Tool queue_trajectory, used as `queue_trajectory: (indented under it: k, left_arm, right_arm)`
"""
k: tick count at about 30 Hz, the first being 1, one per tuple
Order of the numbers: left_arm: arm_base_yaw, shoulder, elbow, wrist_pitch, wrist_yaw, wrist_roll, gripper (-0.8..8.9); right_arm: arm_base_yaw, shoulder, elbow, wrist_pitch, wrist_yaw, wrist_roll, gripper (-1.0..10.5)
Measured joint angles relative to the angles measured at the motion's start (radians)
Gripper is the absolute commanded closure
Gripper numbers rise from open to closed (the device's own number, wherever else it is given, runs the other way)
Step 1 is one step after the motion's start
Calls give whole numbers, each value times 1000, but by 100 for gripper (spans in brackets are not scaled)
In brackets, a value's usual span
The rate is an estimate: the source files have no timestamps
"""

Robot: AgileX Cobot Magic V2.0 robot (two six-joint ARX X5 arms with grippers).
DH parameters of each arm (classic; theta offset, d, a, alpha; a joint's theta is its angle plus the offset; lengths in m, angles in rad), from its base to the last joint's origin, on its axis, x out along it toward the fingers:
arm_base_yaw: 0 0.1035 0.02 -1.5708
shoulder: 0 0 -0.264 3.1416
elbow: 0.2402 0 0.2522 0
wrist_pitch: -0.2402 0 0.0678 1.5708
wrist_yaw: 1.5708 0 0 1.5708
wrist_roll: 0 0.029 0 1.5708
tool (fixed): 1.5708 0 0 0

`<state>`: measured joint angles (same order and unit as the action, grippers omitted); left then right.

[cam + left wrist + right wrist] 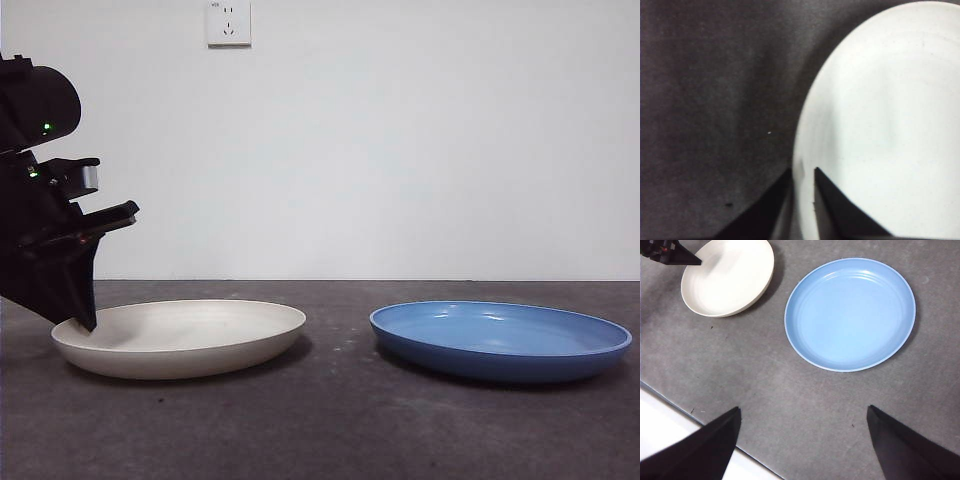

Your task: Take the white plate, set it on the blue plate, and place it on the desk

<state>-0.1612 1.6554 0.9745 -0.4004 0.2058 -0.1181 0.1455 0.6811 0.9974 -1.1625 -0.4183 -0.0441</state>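
The white plate (180, 335) rests on the desk (330, 430) at the left. The blue plate (500, 340) rests on the desk to its right, with a gap between them. My left gripper (85, 322) is down at the white plate's left rim. In the left wrist view its jaws (802, 172) stand close together with the white plate's (880, 130) rim between them. My right gripper (802, 440) is open and empty, high above the desk, looking down on the blue plate (850, 315), the white plate (727, 277) and the left gripper (670, 255).
A wall socket (228, 22) is on the white wall behind. In the right wrist view the desk's edge (685, 410) runs diagonally near my right gripper, with a white surface beyond it.
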Motion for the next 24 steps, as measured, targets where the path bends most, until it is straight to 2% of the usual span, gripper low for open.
queue_trajectory:
  k: [16,24]
  left_arm:
    - [0,-8,57,-4,5,-43,805]
    - [-35,-124,159,-66,89,-82,805]
  right_arm:
    - [0,0,0,0,0,0,543]
    - [0,0,0,0,0,0,544]
